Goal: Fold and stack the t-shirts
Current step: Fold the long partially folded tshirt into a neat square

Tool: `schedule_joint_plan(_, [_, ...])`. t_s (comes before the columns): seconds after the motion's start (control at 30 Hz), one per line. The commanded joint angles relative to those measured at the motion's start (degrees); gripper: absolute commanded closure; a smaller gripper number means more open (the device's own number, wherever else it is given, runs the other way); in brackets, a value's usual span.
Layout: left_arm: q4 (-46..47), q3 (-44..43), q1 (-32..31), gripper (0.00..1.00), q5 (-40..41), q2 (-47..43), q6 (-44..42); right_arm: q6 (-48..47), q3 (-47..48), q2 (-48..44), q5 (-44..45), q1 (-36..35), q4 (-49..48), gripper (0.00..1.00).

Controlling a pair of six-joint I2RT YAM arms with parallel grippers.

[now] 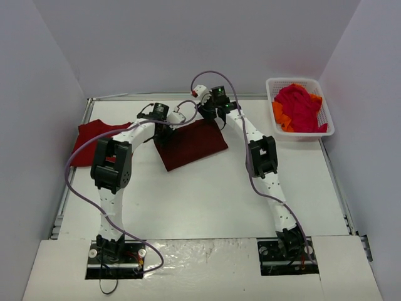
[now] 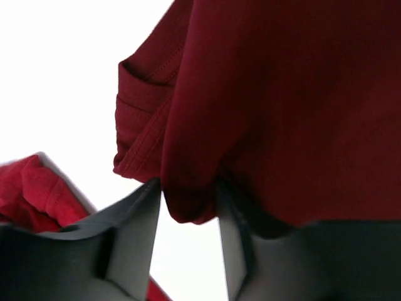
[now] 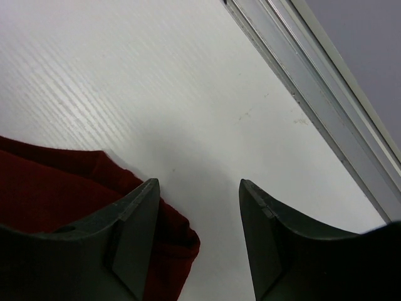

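Left wrist: maroon t-shirt [image 2: 282,113] fold (rounded) sits between left pincer [image 2: 188,185] jaws.

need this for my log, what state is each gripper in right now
left gripper: open, a fold of the maroon t-shirt between its jaws
right gripper: open, holding nothing

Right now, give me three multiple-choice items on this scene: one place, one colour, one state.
1. The basket sits: A) far right corner; B) left edge; C) between the arm bases.
2. The middle shirt is: A) orange; B) dark maroon; C) white.
3. The right pincer is: A) shut on a shirt; B) open, empty; C) out of view.
A: top view shows it far right. B: its cloth is deep maroon. B: only table and a loose shirt edge show between its jaws.
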State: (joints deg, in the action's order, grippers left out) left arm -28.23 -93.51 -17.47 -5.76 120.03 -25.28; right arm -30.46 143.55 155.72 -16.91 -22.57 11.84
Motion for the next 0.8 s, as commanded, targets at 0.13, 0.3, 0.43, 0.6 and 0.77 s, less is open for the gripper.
schedule_joint_plan(0.13, [5.03,-0.88,-0.19,0.39,11.99,-3.30,5.41,1.81,-2.73,-5.42,8.03,-0.64,-4.89,0.50])
schedule_joint_plan(0.3, [5.91,-2.28,0.51,0.30,19.63,-9.80,4.19,0.84,-9.41,-15.24,11.01,-0.64,-5.59,0.49])
schedule_joint_plan(0.43, [4.51,-2.90,1.91,0.27,23.16,-15.42,2.42,0.57,-17.75,-22.55,11.98,-0.72,-5.51,0.49])
schedule_joint_plan(0.6, [-3.57,-3.43,10.24,0.21,8.61,-22.27,10.59,0.05,-25.06,-30.20,13.99,-1.34,-4.80,0.48])
schedule_joint_plan(0.77, [-7.80,2.01,17.11,0.20,-2.94,-28.69,12.89,-9.87,-33.58,-33.55,25.07,-7.13,-6.65,0.49])
